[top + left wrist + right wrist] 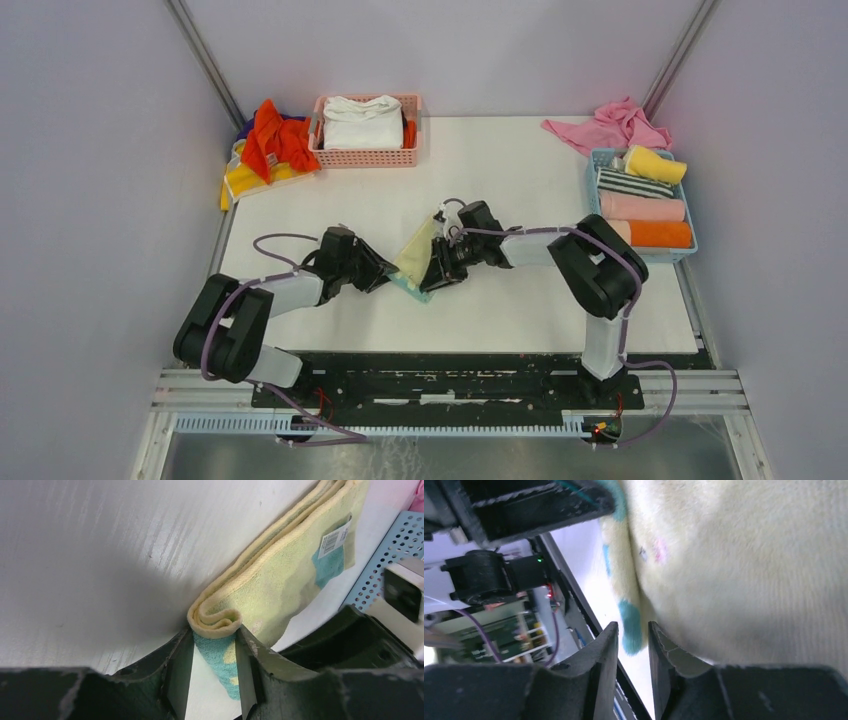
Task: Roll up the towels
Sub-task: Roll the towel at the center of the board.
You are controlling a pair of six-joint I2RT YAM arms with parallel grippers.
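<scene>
The left jaws (214, 629) stand partway apart and close on the folded end of the pale yellow towel (280, 575). The fold's rounded edge sits between the two tips and touches both, and a teal patch of the cloth runs down into the gap between them. From there the towel stretches away across the white bench (500, 170) as a flat folded band, with a barcode tag near its far end.

The right jaws (632, 626) are a narrow slit apart with no cloth between them. The towel presses against the outer side of one tip and fills the view beyond it, and a teal spot and bare bench show through the gap.

From above, both arms meet at the middle of the bench with the towel lying between them.

Well apart, at the right edge, a blue basket (592, 180) holds four rolled towels side by side: yellow, striped, pink and orange. A loose pink cloth (610, 125) lies just behind it. At the back left, a pink basket (365, 157) holds white cloth, and beside it is a heap of orange-red and yellow cloths (270, 140).
</scene>
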